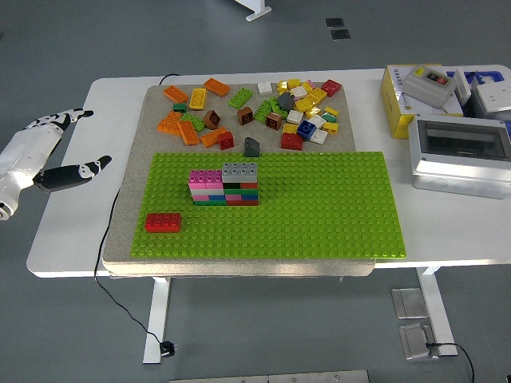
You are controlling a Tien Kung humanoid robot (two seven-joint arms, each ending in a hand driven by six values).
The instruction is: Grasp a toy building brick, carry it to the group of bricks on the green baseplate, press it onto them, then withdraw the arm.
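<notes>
A green baseplate [319, 207] lies on a grey mat. On its left part stands the stack of bricks [224, 187], pink and grey on top with green, black, red and blue layers below. A lone red brick [163, 222] sits near the plate's left front corner. Loose bricks [271, 112] in orange, yellow, green, brown, red, blue and white lie scattered on the mat behind the plate. My left hand [57, 148], white with black fingertips, hovers at the table's left edge, fingers spread and holding nothing. The right hand is out of view.
A grey mat [128, 215] underlies the plate. At the right stand a yellow box with a grey switch unit [423, 88] and a grey electrical enclosure [461, 155]. A black cable hangs down at the table's left front.
</notes>
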